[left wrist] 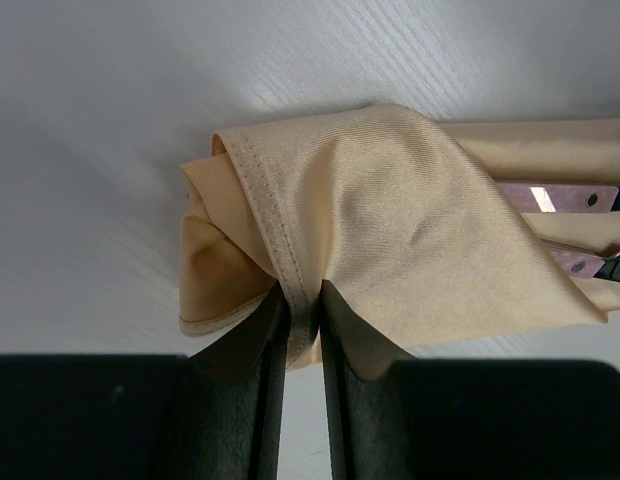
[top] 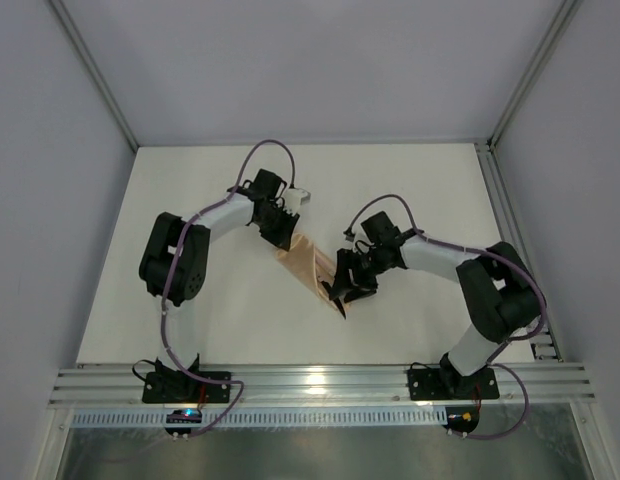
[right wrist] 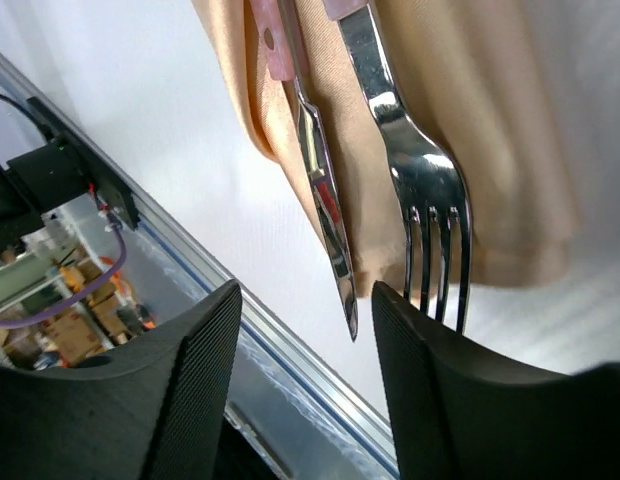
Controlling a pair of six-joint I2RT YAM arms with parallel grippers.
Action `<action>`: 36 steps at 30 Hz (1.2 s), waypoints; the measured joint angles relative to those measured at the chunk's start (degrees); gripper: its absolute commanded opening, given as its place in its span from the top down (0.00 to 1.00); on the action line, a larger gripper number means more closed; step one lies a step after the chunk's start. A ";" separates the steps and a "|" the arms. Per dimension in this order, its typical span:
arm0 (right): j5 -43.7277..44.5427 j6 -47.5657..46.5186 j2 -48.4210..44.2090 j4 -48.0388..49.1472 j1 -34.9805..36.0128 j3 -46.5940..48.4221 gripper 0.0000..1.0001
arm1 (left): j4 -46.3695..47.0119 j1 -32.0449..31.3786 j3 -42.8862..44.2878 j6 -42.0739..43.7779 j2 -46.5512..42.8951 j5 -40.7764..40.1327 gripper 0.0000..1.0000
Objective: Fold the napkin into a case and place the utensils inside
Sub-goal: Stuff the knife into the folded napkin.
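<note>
Near the middle of the white table, the napkin is lying as a narrow, tapered strip of soft peach-orange cloth, running diagonally between the two arms. Up close, its weave is showing fine diagonal ribs, and a stitched hem is running along one folded edge. The left gripper is pinching that hem, its dark fingers clamped on the cloth at the strip's far end, where the layers are bunching into loose rounded folds.

Two utensils are resting on the cloth: a knife with a pointed, mirror-bright blade and a fork with four slim tines. Their pale pink riveted handles are slipping under the napkin's diagonal fold, while blade tip and tines are reaching past the hem.

The right gripper is hovering at that end, its ribbed black fingers standing apart and gripping nothing. The knife tip is pointing into the gap between them, and the tine ends are hiding behind one finger. A grooved aluminium rail is running along the table's near edge.
</note>
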 measured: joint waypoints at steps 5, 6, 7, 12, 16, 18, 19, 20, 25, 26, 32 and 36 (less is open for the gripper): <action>7.28 -3.19 -6.67 -9.03 0.13 2.75 0.38 | 0.09 0.15 0.00 0.00 0.00 0.13 0.80; 8.74 -3.52 -8.28 -10.40 0.28 2.78 0.39 | 0.11 0.17 0.00 -0.02 0.00 0.15 0.80; 10.08 -3.78 -9.86 -12.02 0.55 2.73 0.39 | 0.13 0.20 0.00 -0.02 0.00 0.17 0.80; 13.44 -2.62 -15.26 -13.90 5.44 -1.42 0.47 | 0.13 0.22 0.00 -0.02 0.00 0.24 0.80; 14.67 1.03 -15.21 -12.00 10.03 -5.99 0.55 | 0.11 0.22 0.00 0.00 0.00 0.24 0.80; 15.19 2.97 -15.10 -10.40 10.67 -7.85 0.56 | 0.11 0.22 0.00 0.00 0.00 0.24 0.80; 15.45 3.69 -14.93 -9.38 10.64 -8.48 0.57 | 0.11 0.22 0.00 0.02 0.00 0.24 0.80; 15.65 4.52 -14.64 -8.20 10.64 -8.87 0.57 | 0.11 0.22 0.00 0.02 0.00 0.24 0.80; 15.43 8.22 -12.41 -0.83 10.58 -9.94 0.63 | 0.11 0.22 0.00 0.02 0.00 0.24 0.80; 15.32 8.76 -11.56 0.33 10.58 -10.05 0.65 | 0.13 0.22 0.00 0.02 0.00 0.24 0.80; 14.80 10.60 -7.78 3.76 10.56 -10.10 0.85 | 0.13 0.22 0.00 0.07 0.00 0.24 0.80; 15.52 10.43 -7.80 3.61 10.56 -10.08 0.90 | 0.13 0.22 0.00 0.24 0.00 0.24 0.80</action>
